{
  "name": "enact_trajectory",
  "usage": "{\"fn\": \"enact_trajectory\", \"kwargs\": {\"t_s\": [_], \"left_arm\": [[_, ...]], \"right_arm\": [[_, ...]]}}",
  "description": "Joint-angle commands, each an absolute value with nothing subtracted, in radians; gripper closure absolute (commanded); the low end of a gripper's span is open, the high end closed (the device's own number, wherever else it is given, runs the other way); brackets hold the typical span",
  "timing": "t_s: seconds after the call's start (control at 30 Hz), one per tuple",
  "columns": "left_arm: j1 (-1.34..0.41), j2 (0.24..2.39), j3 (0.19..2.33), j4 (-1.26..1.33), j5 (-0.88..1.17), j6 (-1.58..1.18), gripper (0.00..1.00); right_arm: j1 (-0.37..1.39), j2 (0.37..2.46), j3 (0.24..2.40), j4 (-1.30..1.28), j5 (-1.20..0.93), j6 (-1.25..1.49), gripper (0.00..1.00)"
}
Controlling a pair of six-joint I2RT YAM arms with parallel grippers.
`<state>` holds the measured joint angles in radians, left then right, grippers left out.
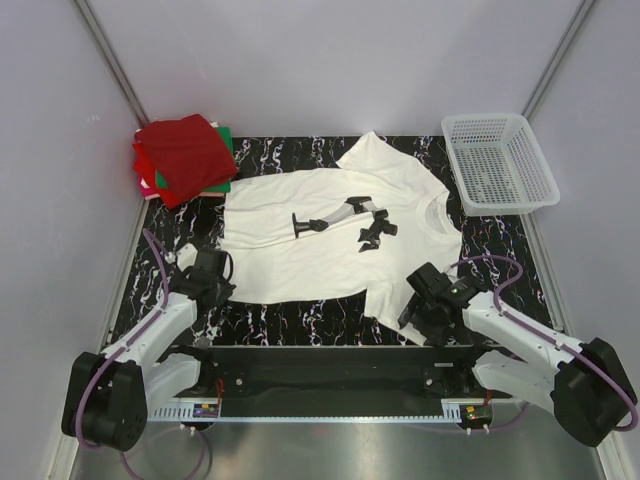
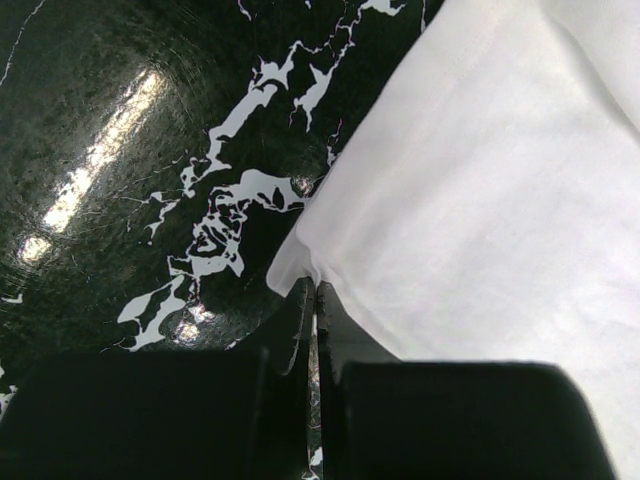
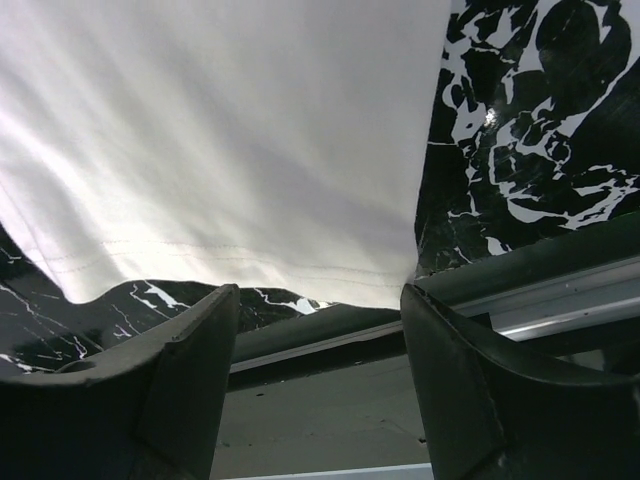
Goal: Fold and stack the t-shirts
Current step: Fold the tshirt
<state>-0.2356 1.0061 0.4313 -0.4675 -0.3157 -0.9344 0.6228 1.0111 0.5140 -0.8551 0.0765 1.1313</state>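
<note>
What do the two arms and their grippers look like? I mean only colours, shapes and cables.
The left arm and the right arm look alike: white rounded links, black joints and large black bases. A thin purple cable loops along each arm. The left gripper and the right gripper are black, each with two dark fingers. No markings can be made out on them.

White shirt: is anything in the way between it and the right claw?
Nothing visible. The right claw is open, and the shirt has its hem lying right ahead of it, with only bare table beside the cloth.
</note>
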Motion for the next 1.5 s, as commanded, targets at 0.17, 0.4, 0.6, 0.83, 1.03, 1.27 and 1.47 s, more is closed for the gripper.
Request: {"fn": "enact_trajectory", "kwargs": {"t_s": [0.17, 0.4, 0.6, 0.83, 1.03, 1.27, 1.47], "left_arm": [[-0.232, 1.011, 0.429, -0.417, -0.319, -0.923, 1.00], [-0.232, 1.012, 0.430, -0.414, -0.318, -0.922, 1.00], [-0.232, 1.019, 0.433, -0.414, -0.319, -0.920, 1.00], [-0.232, 1.019, 0.433, -0.413, -0.318, -0.920, 1.00], [-0.232, 1.003, 0.434, -0.423, -0.314, -0.922, 1.00], [-0.288, 0.801, 0.465, -0.603, -0.327, -0.948, 1.00], [-0.295, 0.715, 0.492, -0.731, -0.302, -0.971, 1.00]], "right_arm": [[0.630, 1.058, 0.546, -0.891, 0.120, 1.161, 0.23], [0.630, 1.138, 0.586, -0.865, 0.204, 1.157, 0.34], [0.630, 1.181, 0.609, -0.870, 0.227, 1.149, 0.53], [0.632, 1.158, 0.598, -0.861, 0.222, 1.146, 0.88], [0.630, 1.091, 0.581, -0.865, 0.192, 1.131, 1.00], [0.630, 0.875, 0.661, -1.017, 0.232, 1.137, 1.00], [0.630, 0.764, 0.750, -1.132, 0.245, 1.138, 1.00]]}}
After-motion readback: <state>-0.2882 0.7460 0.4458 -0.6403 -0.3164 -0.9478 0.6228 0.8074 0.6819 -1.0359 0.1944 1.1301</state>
